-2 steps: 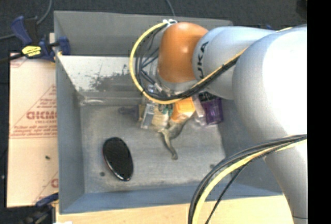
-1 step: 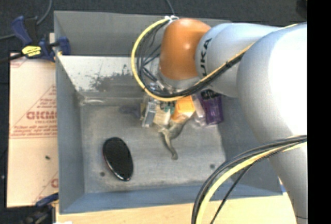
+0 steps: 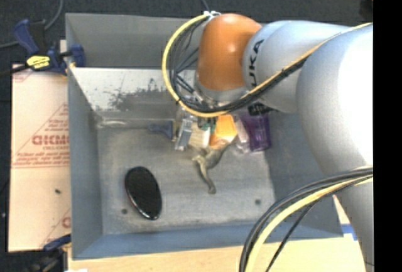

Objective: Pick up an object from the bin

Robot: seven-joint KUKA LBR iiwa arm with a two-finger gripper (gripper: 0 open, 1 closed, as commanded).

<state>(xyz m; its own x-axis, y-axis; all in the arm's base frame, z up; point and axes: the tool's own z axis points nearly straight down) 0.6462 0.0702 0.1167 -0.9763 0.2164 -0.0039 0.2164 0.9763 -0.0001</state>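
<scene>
Gripper (image 3: 185, 134) mostly hidden under arm (image 3: 301, 70), state unreadable, orange thing (image 3: 223, 129), purple thing (image 3: 259, 131) partly covered, black oval (image 3: 143, 193) apart

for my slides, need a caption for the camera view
KUKA gripper by an orange item, purple item and olive figure in the grey bin; black oval lies apart.

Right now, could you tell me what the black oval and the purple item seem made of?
The black oval, lower left in the bin, looks like glossy hard plastic: light glints on its smooth top. The purple item beside the arm looks like translucent plastic, perhaps, as light seems to pass through.
</scene>
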